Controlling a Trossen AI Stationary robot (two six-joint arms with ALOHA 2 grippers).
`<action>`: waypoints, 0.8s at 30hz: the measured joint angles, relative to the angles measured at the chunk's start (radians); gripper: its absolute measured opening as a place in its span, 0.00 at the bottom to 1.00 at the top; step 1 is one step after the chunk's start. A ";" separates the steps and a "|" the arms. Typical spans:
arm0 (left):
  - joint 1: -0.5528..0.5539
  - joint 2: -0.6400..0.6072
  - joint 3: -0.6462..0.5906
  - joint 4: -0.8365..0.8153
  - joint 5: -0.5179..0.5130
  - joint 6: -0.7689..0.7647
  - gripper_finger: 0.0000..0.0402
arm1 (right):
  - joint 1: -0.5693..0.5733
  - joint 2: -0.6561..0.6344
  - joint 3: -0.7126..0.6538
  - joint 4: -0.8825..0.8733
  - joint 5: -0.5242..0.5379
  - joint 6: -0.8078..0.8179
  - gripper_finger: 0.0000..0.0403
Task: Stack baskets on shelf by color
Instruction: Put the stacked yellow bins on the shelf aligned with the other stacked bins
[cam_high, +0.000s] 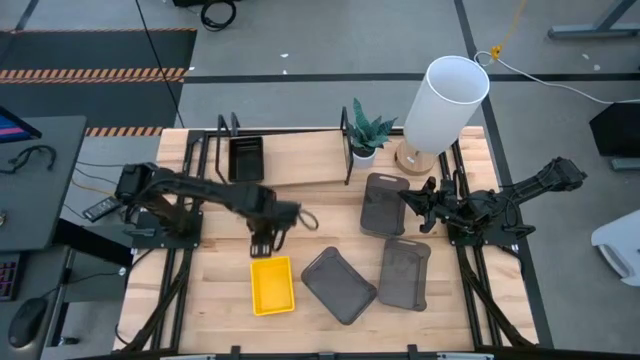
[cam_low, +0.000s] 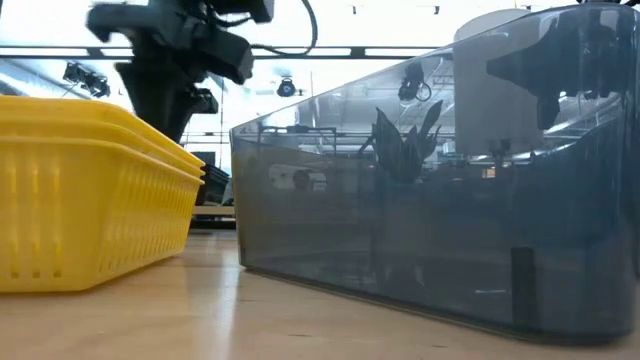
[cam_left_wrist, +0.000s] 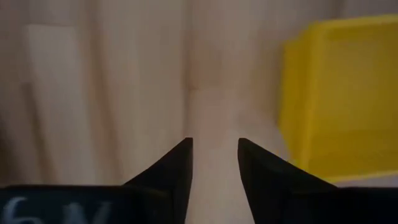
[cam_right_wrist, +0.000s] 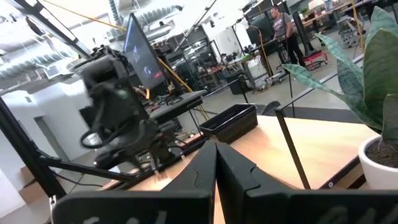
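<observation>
Yellow baskets (cam_high: 272, 284) sit nested as one stack on the surface (cam_high: 220, 300), at about 7 o'clock from its centre; the low view shows at least two yellow rims one inside the other. Three dark grey baskets lie loose on the surface: one (cam_high: 338, 285) just at 3 o'clock of the yellow stack and turned askew, one (cam_high: 404, 273) further toward 3 o'clock, one (cam_high: 384, 204) at 1 o'clock of centre. A black mesh basket (cam_high: 245, 158) rests on the shelf (cam_high: 300, 158), at its 9 o'clock end. The shelf runs along the 12 o'clock edge of the surface.

Left end effector (cam_high: 262, 243) hangs just at 12 o'clock of the yellow stack, pointing down at bare wood; fingers (cam_left_wrist: 180, 165) parted by a narrow gap, nothing between them. Right end effector (cam_high: 408, 203) is over the 3 o'clock edge of the upper grey basket, fingers pressed together, empty.

Potted plant (cam_high: 365, 135) and white lamp (cam_high: 443, 100) stand at the shelf's 3 o'clock end.
</observation>
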 joint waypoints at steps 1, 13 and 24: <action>-0.022 0.000 -0.005 0.014 0.000 -0.010 0.35 | 0.000 0.000 0.000 0.000 0.000 -0.001 0.04; -0.154 0.000 -0.005 0.144 -0.036 -0.218 0.53 | 0.000 0.000 0.000 0.000 0.000 -0.001 0.04; -0.190 0.030 -0.140 0.283 -0.033 -0.271 0.48 | 0.000 0.001 0.000 -0.007 0.000 0.007 0.04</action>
